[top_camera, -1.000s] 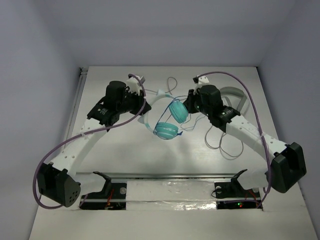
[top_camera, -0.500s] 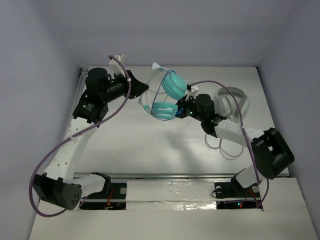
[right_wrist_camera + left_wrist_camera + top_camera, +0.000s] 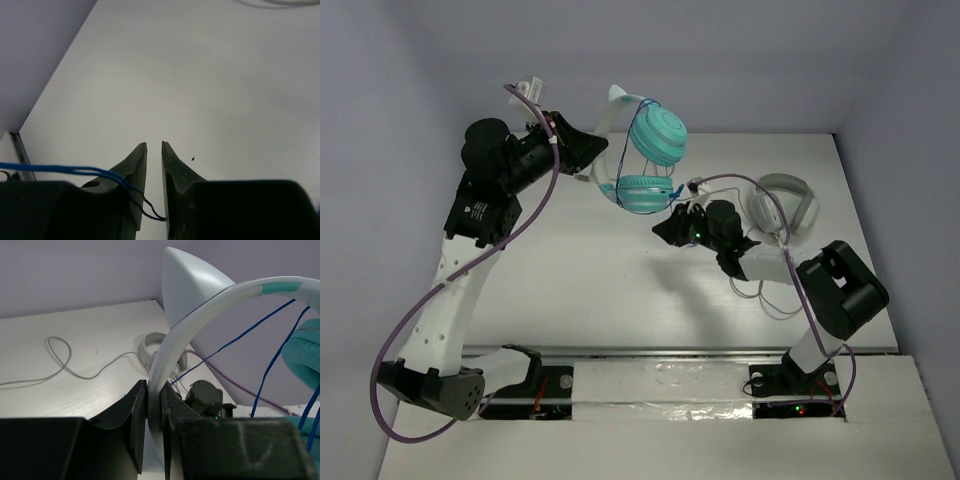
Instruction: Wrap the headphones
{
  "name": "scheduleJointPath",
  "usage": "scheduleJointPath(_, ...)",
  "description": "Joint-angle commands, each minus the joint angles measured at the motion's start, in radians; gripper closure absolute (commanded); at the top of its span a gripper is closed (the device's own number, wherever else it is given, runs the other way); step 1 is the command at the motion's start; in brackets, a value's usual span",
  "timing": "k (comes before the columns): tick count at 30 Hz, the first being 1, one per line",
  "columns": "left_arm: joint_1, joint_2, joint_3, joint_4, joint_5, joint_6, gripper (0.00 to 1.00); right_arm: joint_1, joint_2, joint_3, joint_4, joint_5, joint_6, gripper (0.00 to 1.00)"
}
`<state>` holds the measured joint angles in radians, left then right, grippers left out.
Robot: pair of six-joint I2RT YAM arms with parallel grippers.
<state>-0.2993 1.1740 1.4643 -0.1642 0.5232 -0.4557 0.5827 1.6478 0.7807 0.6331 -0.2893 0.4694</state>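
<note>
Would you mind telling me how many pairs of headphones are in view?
2. The teal headphones are aloft, clamped between the left fingers; the grey-white headphones lie on the table, far right.

Desk: white, faint wood grain, matt. A small dark speck sat on its surface.

Grey-white over-ear headset with padded cups lay flat on the desk towards the far right. A thin pale grey cable lay in loose loops on the desk just nearer than it.

A narrow metal rail ran along the desk's left edge. A crinkled silvery strip ran along the near edge.

Plain pale lavender walls stood at the left, back and right.
</note>
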Motion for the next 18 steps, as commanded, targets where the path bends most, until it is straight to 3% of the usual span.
scheduleJointPath(1, 0.015, -0.005, 0.054, 0.094, -0.04, -0.078, 1.0, -0.004, 0.01, -0.046, 0.138, -0.054, 0.047, 0.75)
scheduleJointPath(10, 0.025, 0.0, -0.015, 0.201, -0.071, -0.172, 1.0, -0.004, -0.01, -0.126, 0.12, -0.014, 0.067, 0.74)
scheduleJointPath(13, 0.025, -0.004, -0.019, 0.212, -0.097, -0.179, 1.0, -0.004, 0.0, -0.127, 0.126, -0.021, 0.089, 0.85)
scheduleJointPath(15, 0.035, -0.005, -0.021, 0.224, -0.109, -0.187, 1.0, 0.008, 0.003, -0.135, 0.131, -0.014, 0.098, 0.86)
scheduleJointPath(17, 0.035, -0.008, -0.035, 0.238, -0.155, -0.196, 1.0, 0.035, 0.003, -0.127, 0.091, -0.019, 0.098, 1.0)
scheduleJointPath(18, 0.035, -0.01, -0.047, 0.248, -0.17, -0.205, 1.0, 0.049, -0.003, -0.123, 0.07, -0.013, 0.098, 1.0)
